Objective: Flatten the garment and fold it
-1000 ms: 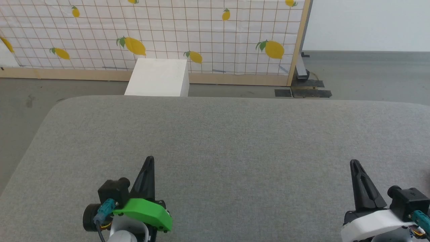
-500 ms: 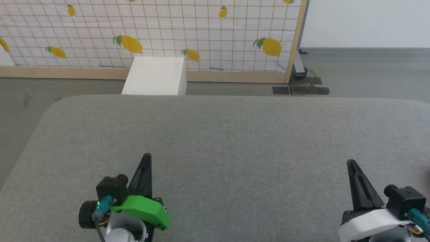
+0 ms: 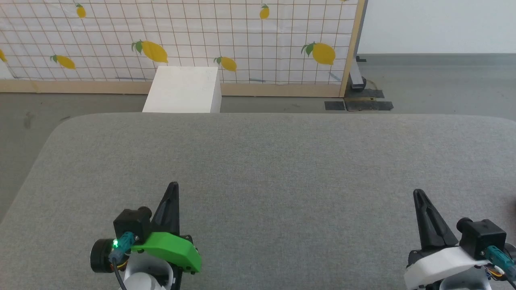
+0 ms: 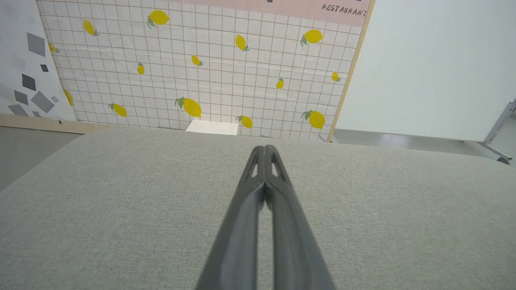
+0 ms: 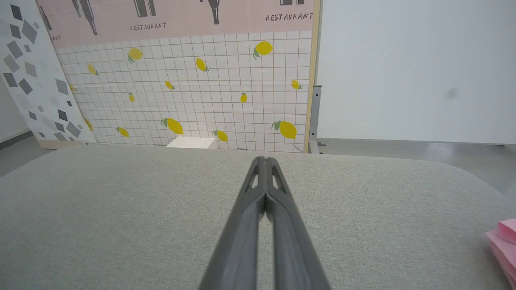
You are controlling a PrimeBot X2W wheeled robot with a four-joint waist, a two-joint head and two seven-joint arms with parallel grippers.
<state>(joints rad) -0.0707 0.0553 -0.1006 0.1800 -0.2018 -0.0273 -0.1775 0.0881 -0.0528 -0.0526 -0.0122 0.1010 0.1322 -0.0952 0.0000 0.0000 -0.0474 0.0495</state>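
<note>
A corner of the pink garment (image 5: 504, 245) shows at the lower right edge of the right wrist view, lying on the grey padded table (image 5: 121, 209) to the right of my right gripper (image 5: 264, 159). That gripper is shut with nothing in it; in the head view the right gripper (image 3: 417, 192) sits at the lower right above the table (image 3: 282, 161). My left gripper (image 3: 173, 184) is at the lower left, also shut and empty, its two fingers pressed together in the left wrist view, left gripper (image 4: 264, 148).
A white box (image 3: 183, 89) stands on the floor beyond the table's far edge. Behind it is a lemon-patterned screen (image 3: 201, 36) with a wooden frame. Grey floor (image 3: 435, 84) lies to the back right.
The head camera has tilted down a little, so the whole scene has shifted up and left. Both grippers stay shut and in place above the table.
</note>
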